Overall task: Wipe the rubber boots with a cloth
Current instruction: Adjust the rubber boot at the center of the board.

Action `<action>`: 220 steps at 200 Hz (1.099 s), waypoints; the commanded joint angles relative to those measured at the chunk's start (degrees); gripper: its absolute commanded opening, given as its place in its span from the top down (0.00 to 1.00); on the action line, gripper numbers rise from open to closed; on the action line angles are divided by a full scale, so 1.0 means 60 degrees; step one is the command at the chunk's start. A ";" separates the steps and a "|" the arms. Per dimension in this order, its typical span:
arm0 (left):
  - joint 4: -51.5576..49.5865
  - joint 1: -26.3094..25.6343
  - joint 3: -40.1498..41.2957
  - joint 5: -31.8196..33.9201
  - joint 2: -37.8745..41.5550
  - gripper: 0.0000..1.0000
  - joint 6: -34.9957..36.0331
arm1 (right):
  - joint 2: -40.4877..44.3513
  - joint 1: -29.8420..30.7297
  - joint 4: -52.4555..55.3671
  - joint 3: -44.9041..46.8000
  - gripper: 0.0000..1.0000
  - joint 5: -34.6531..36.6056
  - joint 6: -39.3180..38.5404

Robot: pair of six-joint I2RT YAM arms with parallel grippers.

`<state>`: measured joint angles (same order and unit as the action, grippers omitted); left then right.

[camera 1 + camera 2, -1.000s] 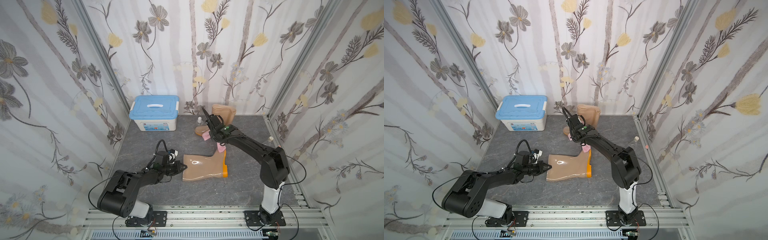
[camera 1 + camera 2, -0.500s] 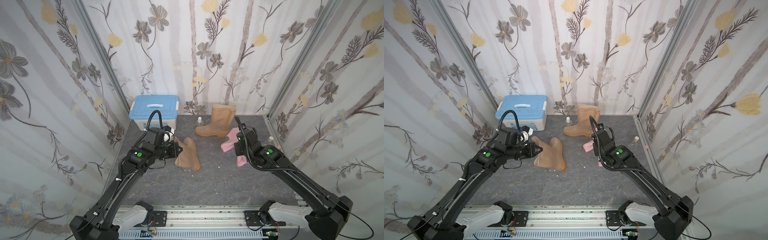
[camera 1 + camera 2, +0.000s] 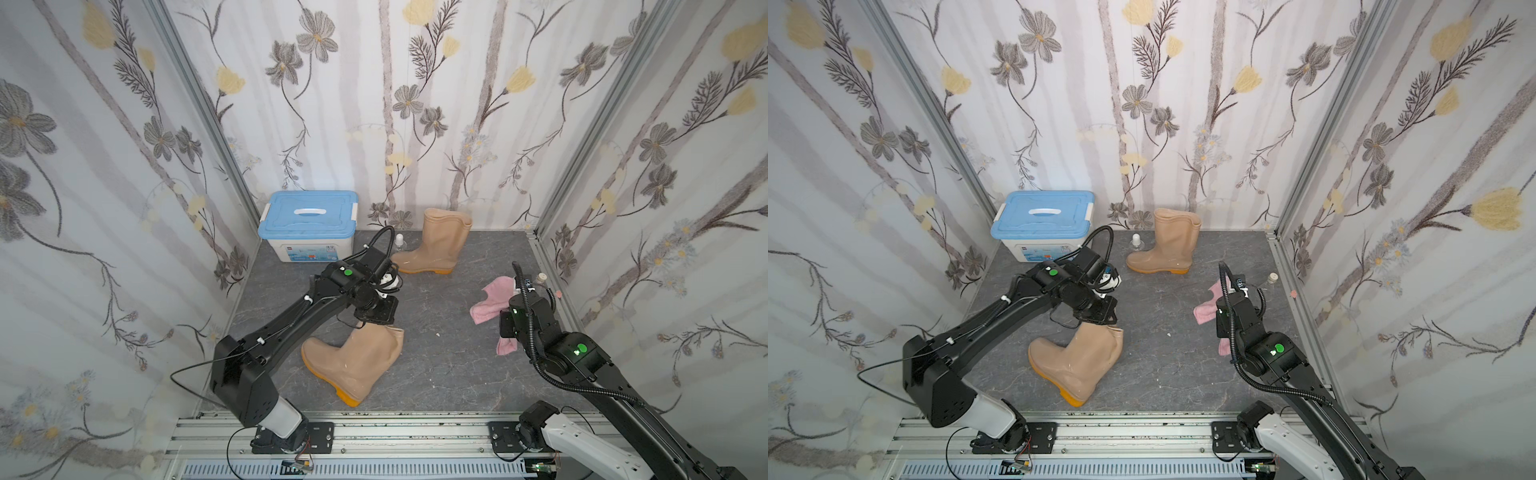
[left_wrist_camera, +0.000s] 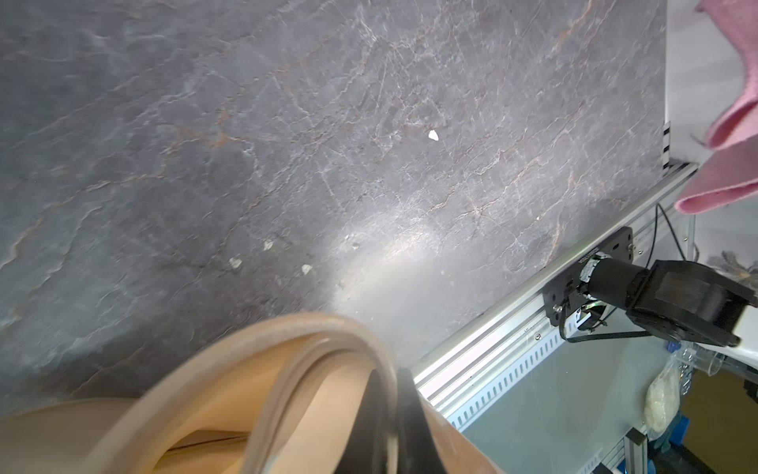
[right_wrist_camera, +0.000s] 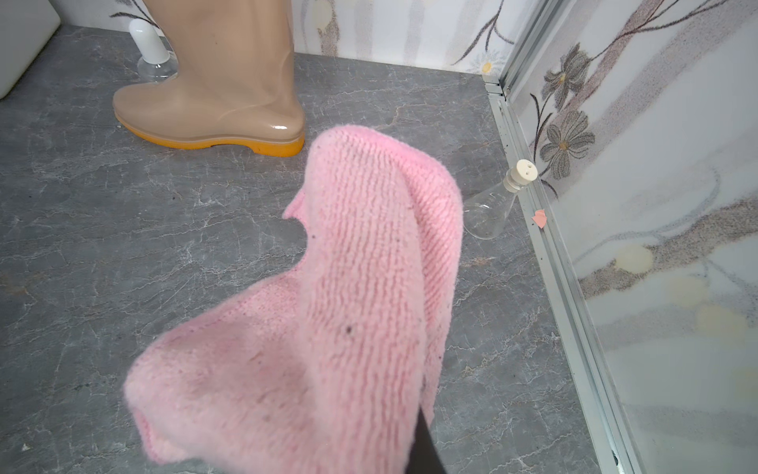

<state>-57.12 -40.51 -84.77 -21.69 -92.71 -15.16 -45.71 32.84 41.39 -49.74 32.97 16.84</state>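
Held boot (image 3: 357,361) swung nearer, rim pinch wrist-view only

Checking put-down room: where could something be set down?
Bare: the floor between the tilted boot and the cloth, forward to the rail. Crowded: the back, with box, bottle and standing boot; a flask at the right edge.

Behind near boot (image 3: 357,361) stands far boot (image 3: 436,245), cloth (image 3: 490,301) rightward.

Mid-floor, left gripper (image 3: 371,321) clamps near boot (image 3: 353,365) at its shaft rim; right gripper (image 3: 508,326) holds cloth (image 3: 492,303); far boot (image 3: 436,245) stands upright by back wall (image 3: 353,124).
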 commanded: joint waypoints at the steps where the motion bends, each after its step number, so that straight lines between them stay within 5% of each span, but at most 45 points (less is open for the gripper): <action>1: 0.0709 -0.0470 -0.0974 -0.0264 -0.1222 1.00 0.0428 | 0.0251 -0.0084 -0.0127 0.0113 1.00 0.0002 0.0253; 71: -0.2497 -0.2350 -0.9078 0.0117 -0.8367 1.00 0.1630 | 0.1200 -0.0784 -0.0010 0.0210 1.00 0.0338 0.0489; 86: -0.2764 -0.2381 -0.9497 0.0739 -0.8630 0.72 0.1580 | 0.1466 -0.0895 -0.0017 0.0221 1.00 0.0401 0.0504; 128: -0.0472 -0.1361 -0.6028 0.2428 -0.5398 0.37 0.0722 | 0.1464 -0.0960 -0.0082 0.0065 1.00 0.0218 0.0459; 173: 0.1676 0.0040 -0.0896 0.1856 -0.0991 0.32 -0.0088 | 0.0588 -0.0969 -0.0470 -0.0045 1.00 -0.1115 0.0253; 220: 0.3779 0.0307 0.3467 0.0719 0.1345 0.31 -0.1412 | -0.0977 -0.0919 -0.0891 -0.0410 1.00 -0.2392 0.0474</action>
<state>-44.71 -39.20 -72.23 -12.56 -88.82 -18.22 -49.01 27.16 40.18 -51.13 23.77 18.76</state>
